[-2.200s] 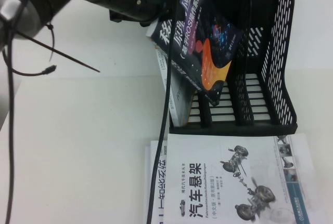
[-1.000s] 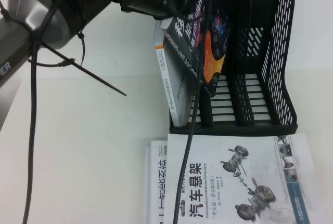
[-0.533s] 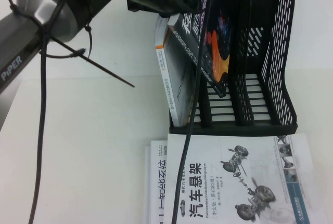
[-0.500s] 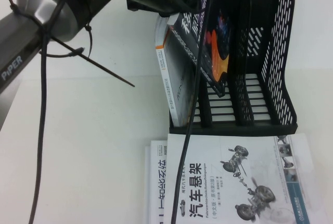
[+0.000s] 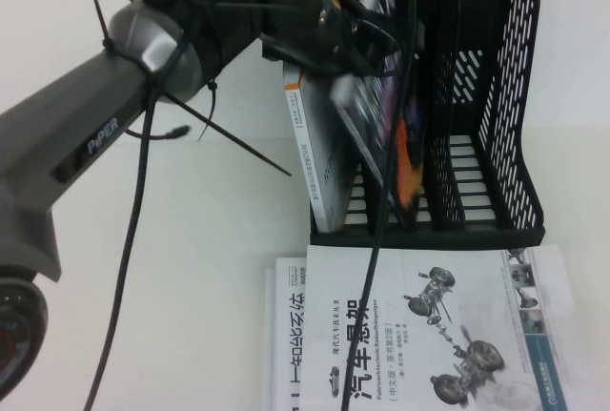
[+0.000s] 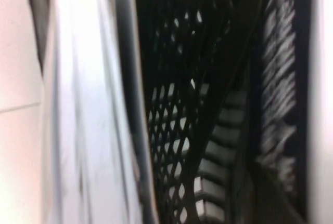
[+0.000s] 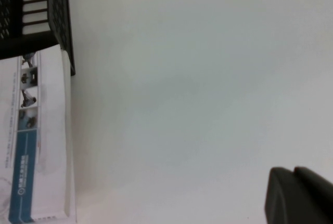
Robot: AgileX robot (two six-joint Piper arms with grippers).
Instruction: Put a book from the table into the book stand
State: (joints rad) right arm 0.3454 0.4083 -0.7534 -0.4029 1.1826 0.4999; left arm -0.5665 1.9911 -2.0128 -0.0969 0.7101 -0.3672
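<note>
The dark navy book (image 5: pixel 393 125) stands tilted and blurred inside the black book stand (image 5: pixel 496 96), its lower edge down near the slotted base. My left gripper (image 5: pixel 329 39) is at the book's upper corner, above the stand's left slots, and is opening to let it go. In the left wrist view the book (image 6: pixel 276 78) shows as a dark cover with white characters beside the stand's perforated wall (image 6: pixel 182 104). My right gripper (image 7: pixel 294 174) is shut and empty over the bare white table (image 7: pixel 197 78), out of the high view.
A white book with an orange spine stripe (image 5: pixel 319 163) stands in the stand's leftmost slot. A white book with car suspension drawings (image 5: pixel 429 335) lies on the table (image 5: pixel 172 268) in front of the stand. The left arm's cables hang across the stand's front.
My left arm has swung further right and forward over the stand. The navy book has turned more upright and sunk deeper into its slot.
</note>
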